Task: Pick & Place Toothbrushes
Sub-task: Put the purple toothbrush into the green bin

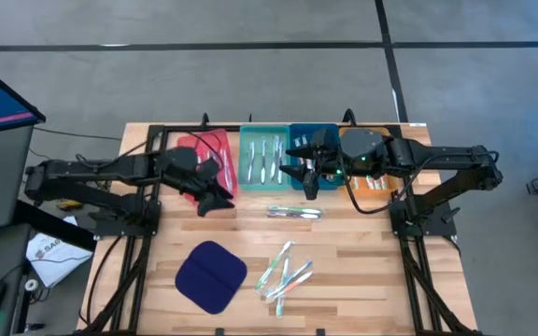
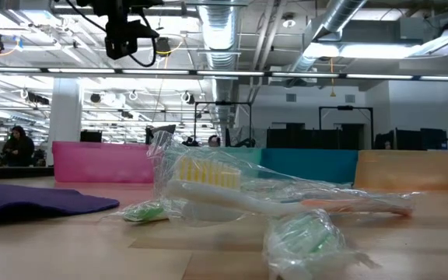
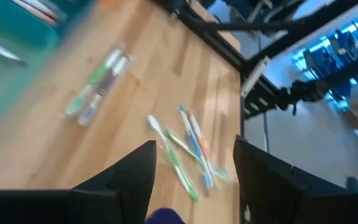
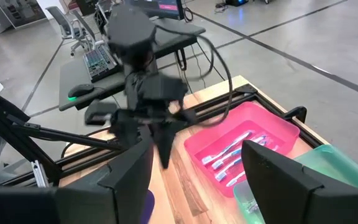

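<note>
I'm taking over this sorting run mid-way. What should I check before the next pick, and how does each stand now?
1. left gripper empty, fingers apart: ok, nothing between them in its wrist view.
2. right gripper empty, fingers apart: ok.
3. Loose toothbrushes left on the table: ok, a cluster beside the dark blue pad, a pair nearer the trays.
4. Trays reachable: ok, pink tray and teal tray already hold brushes.
5. Orange tray contents: cannot tell, the right arm covers it.
</note>
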Controlling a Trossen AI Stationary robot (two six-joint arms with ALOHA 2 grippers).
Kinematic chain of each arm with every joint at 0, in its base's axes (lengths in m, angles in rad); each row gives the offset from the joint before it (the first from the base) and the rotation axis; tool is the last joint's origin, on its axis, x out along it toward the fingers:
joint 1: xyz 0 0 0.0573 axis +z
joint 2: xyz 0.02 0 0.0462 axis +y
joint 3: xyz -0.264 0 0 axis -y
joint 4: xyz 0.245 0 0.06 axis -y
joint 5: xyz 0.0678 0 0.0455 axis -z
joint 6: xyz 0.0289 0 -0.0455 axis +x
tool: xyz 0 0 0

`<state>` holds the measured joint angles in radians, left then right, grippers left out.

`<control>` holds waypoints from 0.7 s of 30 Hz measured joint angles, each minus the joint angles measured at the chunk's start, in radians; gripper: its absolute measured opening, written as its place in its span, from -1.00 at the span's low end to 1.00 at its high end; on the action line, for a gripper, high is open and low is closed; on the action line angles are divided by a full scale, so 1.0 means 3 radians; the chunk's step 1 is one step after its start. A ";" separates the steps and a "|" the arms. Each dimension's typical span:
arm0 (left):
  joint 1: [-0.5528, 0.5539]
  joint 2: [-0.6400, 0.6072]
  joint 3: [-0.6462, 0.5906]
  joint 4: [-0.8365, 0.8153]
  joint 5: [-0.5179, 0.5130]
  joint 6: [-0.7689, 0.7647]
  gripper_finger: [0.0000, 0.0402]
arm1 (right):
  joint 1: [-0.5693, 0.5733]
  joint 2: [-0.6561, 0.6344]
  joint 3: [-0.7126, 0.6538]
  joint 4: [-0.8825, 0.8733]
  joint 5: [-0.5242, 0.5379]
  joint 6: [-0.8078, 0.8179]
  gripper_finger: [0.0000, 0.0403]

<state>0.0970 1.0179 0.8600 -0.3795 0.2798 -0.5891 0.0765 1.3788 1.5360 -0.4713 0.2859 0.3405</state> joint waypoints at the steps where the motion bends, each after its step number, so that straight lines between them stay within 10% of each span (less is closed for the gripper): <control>1: -0.0054 0.0039 0.0000 0.0032 -0.0001 -0.0045 0.04 | 0.0000 0.0000 0.0000 0.0001 0.0000 0.0000 0.19; 21: -0.0825 0.0173 0.0000 0.1921 -0.0619 -0.0171 0.04 | -0.0109 -0.0006 -0.0003 0.1281 0.0012 0.0117 0.19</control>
<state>-0.1503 1.0698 0.8600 0.1967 0.0940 -0.6403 0.0437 1.3769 1.5352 -0.0871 0.2894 0.3757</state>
